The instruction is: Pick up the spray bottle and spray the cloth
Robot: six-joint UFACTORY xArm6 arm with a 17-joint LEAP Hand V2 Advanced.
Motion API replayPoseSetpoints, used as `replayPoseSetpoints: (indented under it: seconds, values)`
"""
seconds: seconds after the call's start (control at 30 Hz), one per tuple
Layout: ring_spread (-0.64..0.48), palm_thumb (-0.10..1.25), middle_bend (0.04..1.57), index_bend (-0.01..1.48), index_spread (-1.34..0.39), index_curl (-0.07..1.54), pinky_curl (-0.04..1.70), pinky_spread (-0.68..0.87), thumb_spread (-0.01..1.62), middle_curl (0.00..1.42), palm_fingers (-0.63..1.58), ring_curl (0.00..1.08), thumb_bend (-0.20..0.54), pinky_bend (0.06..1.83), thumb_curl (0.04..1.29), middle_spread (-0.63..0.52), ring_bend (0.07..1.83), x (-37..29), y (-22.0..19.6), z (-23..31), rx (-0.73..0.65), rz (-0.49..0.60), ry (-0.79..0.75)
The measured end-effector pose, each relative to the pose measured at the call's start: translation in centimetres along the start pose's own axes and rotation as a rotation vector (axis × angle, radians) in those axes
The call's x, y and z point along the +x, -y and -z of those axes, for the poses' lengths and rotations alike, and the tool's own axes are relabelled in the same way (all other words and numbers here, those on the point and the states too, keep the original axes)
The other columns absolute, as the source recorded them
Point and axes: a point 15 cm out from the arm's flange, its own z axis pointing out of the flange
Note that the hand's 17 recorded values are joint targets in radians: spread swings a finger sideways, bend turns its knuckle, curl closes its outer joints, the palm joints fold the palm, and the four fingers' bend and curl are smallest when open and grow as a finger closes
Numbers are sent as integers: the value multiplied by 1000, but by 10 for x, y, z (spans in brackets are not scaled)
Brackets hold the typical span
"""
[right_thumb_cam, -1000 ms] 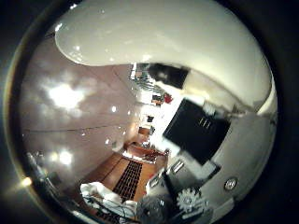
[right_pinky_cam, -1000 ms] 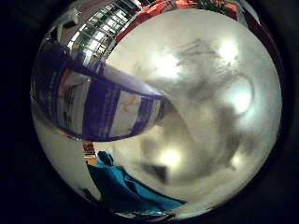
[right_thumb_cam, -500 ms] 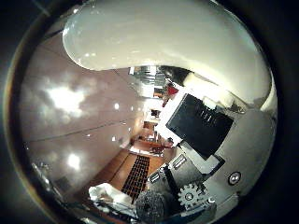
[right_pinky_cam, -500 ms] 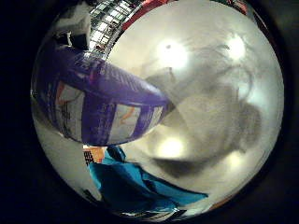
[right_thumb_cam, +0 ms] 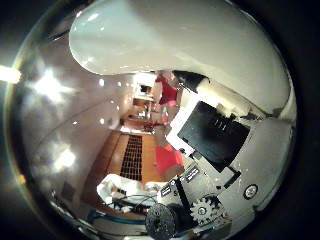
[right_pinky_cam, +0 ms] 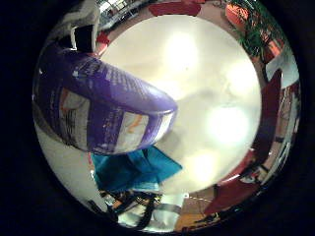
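Note:
The spray bottle's purple labelled body (right_pinky_cam: 103,118) lies close against my palm and fills much of the little finger side view. Its white top (right_thumb_cam: 175,45) curves across the thumb side view. My right hand (right_thumb_cam: 225,150) is curled round the bottle: white and black finger parts press beside the white top, and one finger (right_pinky_cam: 83,32) wraps over the purple body. A crumpled teal cloth (right_pinky_cam: 130,169) lies on the white round table (right_pinky_cam: 206,93), showing just past the bottle's base. The nozzle itself is hidden.
Red chairs (right_pinky_cam: 268,113) stand round the table's rim. A wooden wall with a dark grid-like panel and a person in red (right_thumb_cam: 167,95) show farther off in the room.
Both views have shifted, so the hand has moved with the bottle in it. More of the table's rim and the room shows now, and the teal cloth sits nearer the bottle's base.

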Motion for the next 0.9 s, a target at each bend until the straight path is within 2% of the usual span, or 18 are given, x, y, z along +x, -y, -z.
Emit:
replayPoseSetpoints:
  seconds: [0.13, 0.4, 0.7, 0.9]
  values:
    - [-198, 997, 1404, 1209, -174, 778, 1209, -160, 954, 710, 1124, 706, -15, 1118, 745, -104, 1396, -32, -18, 9, -142, 60, -138]
    - [-197, 1000, 1406, 1196, -183, 764, 1280, -161, 980, 702, 1128, 714, -14, 1078, 746, -103, 1391, -89, -56, -10, -331, 187, -375]
    - [-201, 993, 1406, 1194, -186, 762, 1319, -165, 1008, 698, 1131, 723, -13, 1055, 734, -103, 1383, -100, -86, -23, -483, 315, -741]
    - [-204, 1000, 1407, 1195, -186, 761, 1333, -167, 1014, 696, 1131, 730, -14, 1048, 726, -103, 1382, -105, -96, -35, -553, 376, -890]
